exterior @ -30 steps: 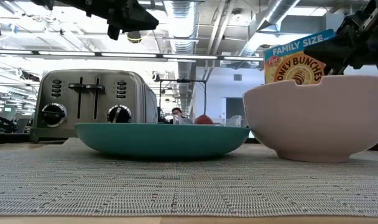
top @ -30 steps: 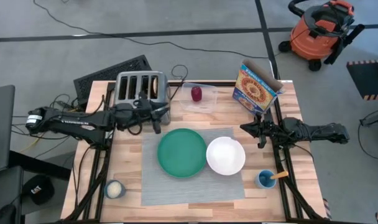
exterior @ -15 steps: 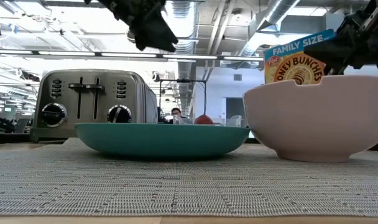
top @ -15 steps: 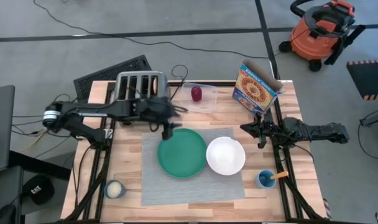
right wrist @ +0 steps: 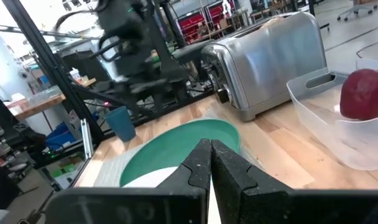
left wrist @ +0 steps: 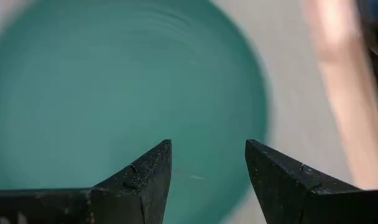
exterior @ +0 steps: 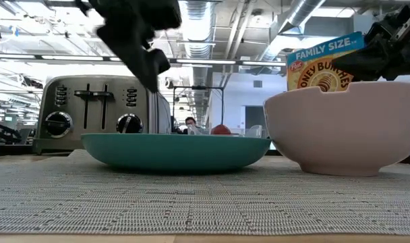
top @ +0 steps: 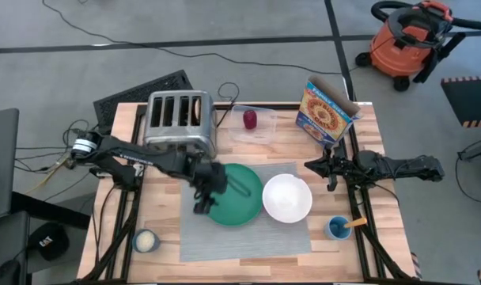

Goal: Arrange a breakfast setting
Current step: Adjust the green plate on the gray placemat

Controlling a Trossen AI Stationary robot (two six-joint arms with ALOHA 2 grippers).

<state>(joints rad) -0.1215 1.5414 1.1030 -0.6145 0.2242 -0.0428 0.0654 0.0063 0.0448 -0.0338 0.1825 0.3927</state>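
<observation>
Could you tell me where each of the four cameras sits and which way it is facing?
High view: overhead, straight down; both arms, left gripper over the teal plate.
Low view: tabletop height, level across the placemat; left arm above the plate.
Left wrist view: above the plate, looking down; open fingers.
Right wrist view: at the table's right side, facing the toaster; shut fingers.
Shared: all four show the plate.

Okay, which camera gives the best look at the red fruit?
The right wrist view: the red fruit takes up a small part of the picture, at the right edge, sitting in a clear plastic tub. The high view shows it small, between the toaster and the cereal box. The low view shows only its top behind the plate. The left wrist view misses it.
</observation>
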